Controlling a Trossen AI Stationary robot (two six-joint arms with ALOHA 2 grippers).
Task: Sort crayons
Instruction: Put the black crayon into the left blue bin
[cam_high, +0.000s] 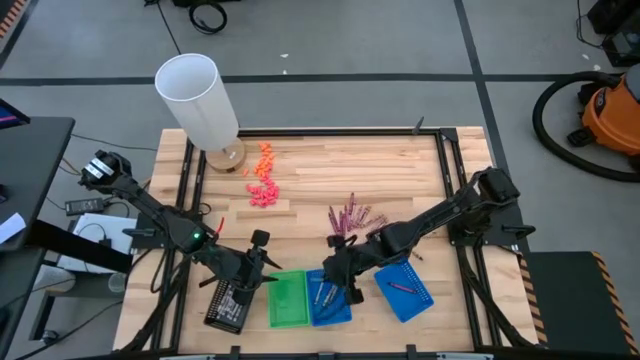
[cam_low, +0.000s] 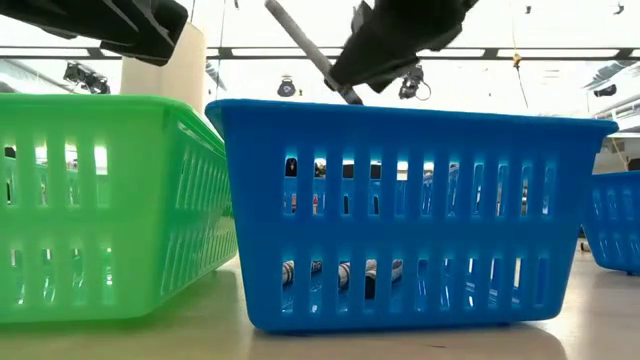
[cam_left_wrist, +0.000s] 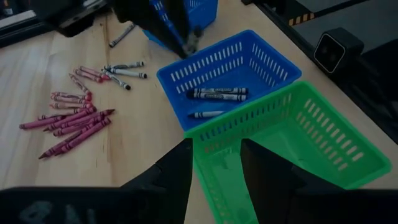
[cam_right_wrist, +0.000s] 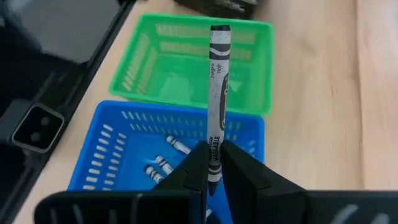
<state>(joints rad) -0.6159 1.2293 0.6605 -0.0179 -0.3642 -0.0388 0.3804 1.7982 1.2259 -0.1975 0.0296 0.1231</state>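
Sorting by colour, mid-delivery. The right hand (cam_right_wrist: 213, 163) hangs over the middle blue tray (cam_high: 330, 300), its two fingers pinched on the lower end of a silver-grey crayon (cam_right_wrist: 217, 99) so that the stick rises above the fingertips; holding it by one end leaves most of its length free to clear the tray wall and drop in. In the low view the same crayon (cam_low: 310, 50) slants above the tray rim, not yet released. Several like-coloured crayons (cam_left_wrist: 216, 94) already lie on this tray's floor, which suggests the tray is the bin for the grey ones. The green tray (cam_high: 288, 298) stands touching the blue one on its left and appears empty. A second blue tray (cam_high: 405, 290), to the right and apart from the pair, holds one magenta crayon (cam_high: 400, 287), presumably the bin for that colour. The unsorted crayons remain on the desk (cam_high: 330, 175) behind the trays: a loose magenta and red-brown heap (cam_left_wrist: 68, 121) with a few grey ones (cam_left_wrist: 124, 70) beside it. The left hand (cam_left_wrist: 214, 165) waits just left of the green tray, fingers parted and holding nothing, clear of the right arm's path. A white cylinder (cam_high: 197, 98) and chunky orange and pink bits (cam_high: 263, 175) sit at the far side, outside the work.
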